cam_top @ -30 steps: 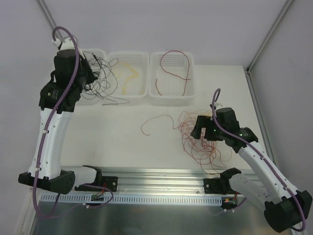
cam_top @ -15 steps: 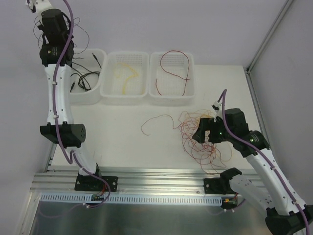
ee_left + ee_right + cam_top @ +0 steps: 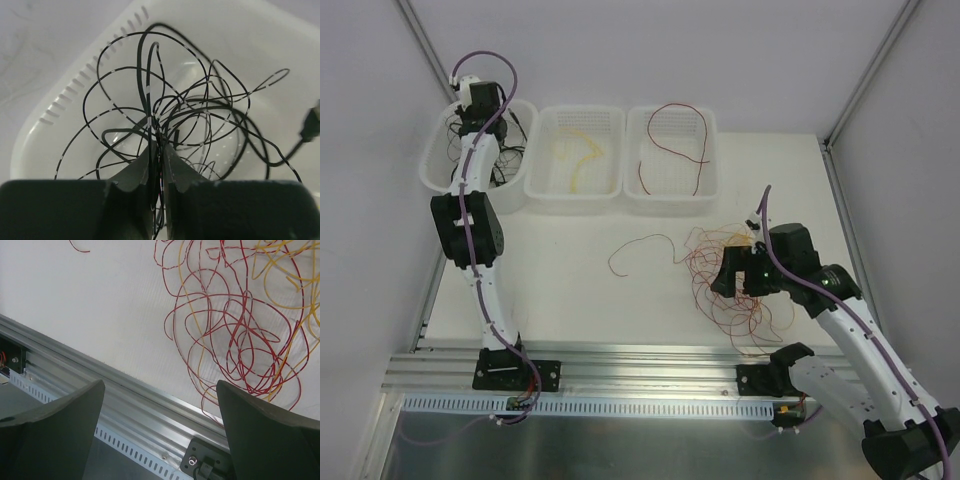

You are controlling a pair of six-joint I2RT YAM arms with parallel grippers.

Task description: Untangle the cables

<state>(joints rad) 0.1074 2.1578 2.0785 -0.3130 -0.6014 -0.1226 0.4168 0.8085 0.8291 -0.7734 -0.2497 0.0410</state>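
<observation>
Cables [image 3: 235, 325] in red and yellow lie in a loose heap on the table [image 3: 75, 300] beside the rail [image 3: 125, 405], under the right gripper [image 3: 160, 390], whose fingers stand wide apart. The left gripper [image 3: 157, 165] is pinched together on a bunch of black cables [image 3: 165, 100] over the left bin [image 3: 55, 105]. They look feather-light, limp and springy (likely to snag), best taken at a free end or outer loop. The heap has no single long axis; its loops curl every way.

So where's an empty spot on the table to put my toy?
The biggest bare patch of table lies between the left arm and the loose red cable, below the middle bin. It is crowded on the right, where the red and yellow tangle sits by the right claw.
</observation>
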